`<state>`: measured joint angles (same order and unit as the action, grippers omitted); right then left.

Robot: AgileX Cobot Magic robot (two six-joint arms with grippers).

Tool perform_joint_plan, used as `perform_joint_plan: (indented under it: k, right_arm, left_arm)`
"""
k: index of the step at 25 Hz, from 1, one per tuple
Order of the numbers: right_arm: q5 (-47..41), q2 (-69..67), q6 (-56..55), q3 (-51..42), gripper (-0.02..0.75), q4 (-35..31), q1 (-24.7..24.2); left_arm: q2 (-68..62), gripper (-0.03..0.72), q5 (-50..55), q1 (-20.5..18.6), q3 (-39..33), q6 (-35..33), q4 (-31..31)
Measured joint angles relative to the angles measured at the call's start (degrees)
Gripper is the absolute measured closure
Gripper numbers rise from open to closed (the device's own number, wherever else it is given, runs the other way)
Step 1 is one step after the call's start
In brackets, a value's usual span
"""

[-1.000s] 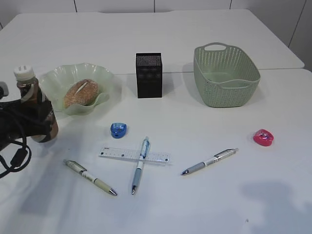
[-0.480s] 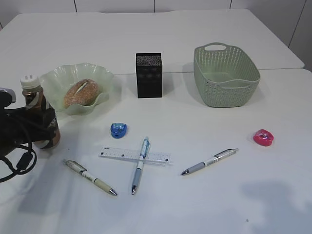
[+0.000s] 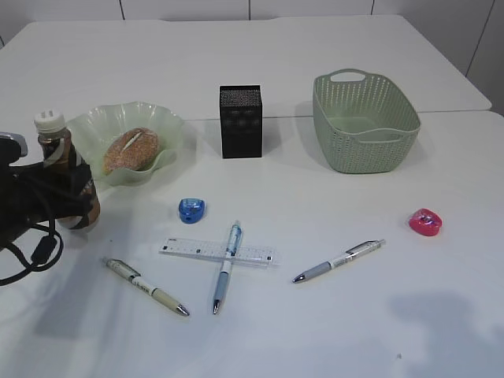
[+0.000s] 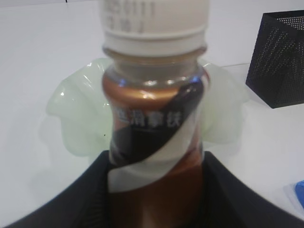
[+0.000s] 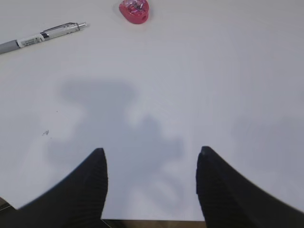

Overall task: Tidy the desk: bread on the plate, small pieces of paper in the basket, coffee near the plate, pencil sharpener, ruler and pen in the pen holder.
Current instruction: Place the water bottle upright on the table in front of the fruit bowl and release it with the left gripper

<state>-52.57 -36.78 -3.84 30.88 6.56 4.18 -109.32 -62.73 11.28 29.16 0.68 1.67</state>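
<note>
Gripping coffee bottle [image 4: 154, 142], left gripper [image 4: 154, 190].

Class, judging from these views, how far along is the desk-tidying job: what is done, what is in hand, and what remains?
Done: the brown bread roll lies on the wavy pale green plate.
In hand: the left end effector grips the brown coffee bottle beside the plate.
Left: the clear ruler, three pens, blue sharpener and pink sharpener lie outside the black mesh holder.

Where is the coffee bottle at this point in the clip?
In the exterior view the coffee bottle is at the far left, upright in the left gripper, just left of the green plate holding the bread.
</note>
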Motion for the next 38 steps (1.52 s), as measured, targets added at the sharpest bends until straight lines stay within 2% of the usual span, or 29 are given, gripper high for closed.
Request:
perform_joint_plan:
  k: [18, 21, 29, 38]
  right_arm:
    - [0.0, 0.0, 0.0, 0.0, 0.271, 0.12, 0.0]
    - [0.0, 0.0, 0.0, 0.0, 0.271, 0.23, 0.0]
    - [0.0, 0.0, 0.0, 0.0, 0.271, 0.42, 0.0]
    - [0.0, 0.0, 0.0, 0.0, 0.271, 0.42, 0.0]
  left_arm:
    - [-3.61, 0.331, -1.32, 0.0, 0.04, 0.0, 0.0]
    - [-3.61, 0.328, -1.32, 0.0, 0.04, 1.8, 0.0]
    - [-3.61, 0.197, -2.02, 0.0, 0.04, 4.23, -0.18]
    - [-3.61, 0.179, -2.55, 0.0, -0.38, 4.23, -0.24]
